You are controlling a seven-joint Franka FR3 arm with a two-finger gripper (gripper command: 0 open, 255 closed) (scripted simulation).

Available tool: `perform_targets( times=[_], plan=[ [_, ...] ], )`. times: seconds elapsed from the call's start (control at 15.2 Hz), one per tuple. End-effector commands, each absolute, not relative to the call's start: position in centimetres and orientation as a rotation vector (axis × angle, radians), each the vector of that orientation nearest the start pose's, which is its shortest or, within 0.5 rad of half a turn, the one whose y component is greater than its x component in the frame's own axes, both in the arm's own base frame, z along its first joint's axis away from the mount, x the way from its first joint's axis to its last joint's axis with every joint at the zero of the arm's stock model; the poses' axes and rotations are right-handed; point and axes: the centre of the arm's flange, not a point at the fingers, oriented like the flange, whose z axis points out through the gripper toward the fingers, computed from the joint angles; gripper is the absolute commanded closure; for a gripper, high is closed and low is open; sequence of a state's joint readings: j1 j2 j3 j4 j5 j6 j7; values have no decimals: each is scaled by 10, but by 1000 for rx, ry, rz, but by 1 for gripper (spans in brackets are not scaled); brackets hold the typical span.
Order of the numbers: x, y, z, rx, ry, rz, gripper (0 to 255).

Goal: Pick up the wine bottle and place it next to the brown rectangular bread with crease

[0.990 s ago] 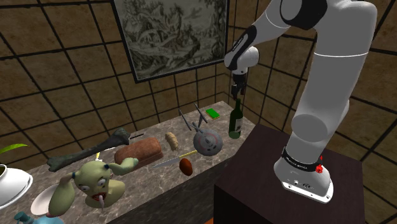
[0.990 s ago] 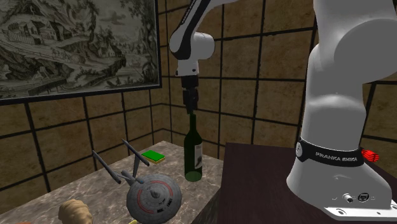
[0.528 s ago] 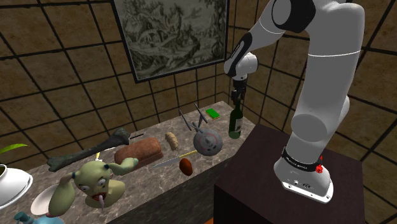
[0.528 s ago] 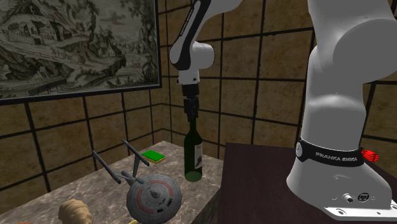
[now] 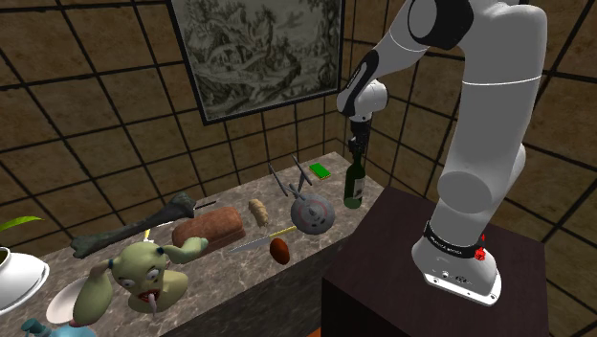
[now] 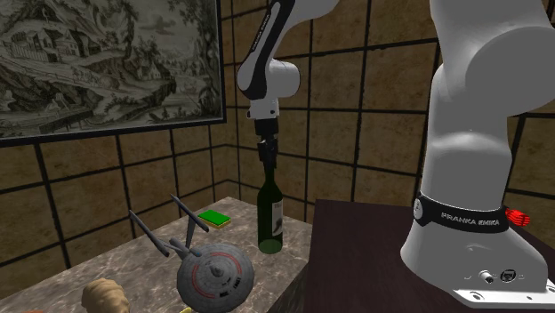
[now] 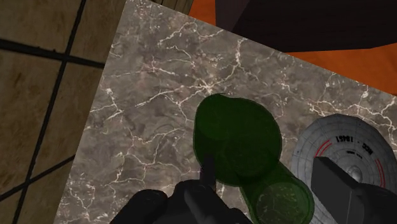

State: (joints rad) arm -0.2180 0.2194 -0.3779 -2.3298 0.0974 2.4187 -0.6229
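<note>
A dark green wine bottle (image 5: 354, 187) (image 6: 269, 218) (image 7: 238, 143) stands upright at the end of the marble counter (image 5: 220, 280) nearest the stand. My black gripper (image 5: 357, 153) (image 6: 267, 164) (image 7: 280, 200) hangs straight down over it, its fingers still open on either side of the bottle's neck. The bottle still rests on the counter. A brown rectangular bread (image 5: 209, 228) with a crease along its top lies further along the counter, toward the shoulder view's left.
A grey spaceship model (image 5: 311, 213) (image 6: 213, 271) (image 7: 347, 143) sits close beside the bottle. A green pad (image 5: 320, 171) (image 6: 214, 217) lies near the wall. A bone (image 5: 134, 225), a green creature figure (image 5: 143, 273) and a brown oval (image 5: 279, 250) surround the bread. The dark stand (image 5: 421, 268) adjoins the counter.
The gripper came down onto the bottle's neck, but its fingers have not yet closed on it. The bottle has not moved.
</note>
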Motion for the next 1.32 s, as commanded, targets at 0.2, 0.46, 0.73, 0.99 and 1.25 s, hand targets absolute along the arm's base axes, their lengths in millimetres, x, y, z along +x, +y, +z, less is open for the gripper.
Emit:
perform_targets(
  times=[0.2, 0.46, 0.73, 0.99, 1.25],
  plan=[
    [418, -287, 241, -3089, 71, 160, 255],
    [418, -287, 241, -3089, 71, 160, 255],
    [418, -287, 257, -3089, 71, 160, 255],
    [418, -287, 278, -3089, 71, 160, 255],
    [418, -287, 299, -3089, 71, 160, 255]
  ],
)
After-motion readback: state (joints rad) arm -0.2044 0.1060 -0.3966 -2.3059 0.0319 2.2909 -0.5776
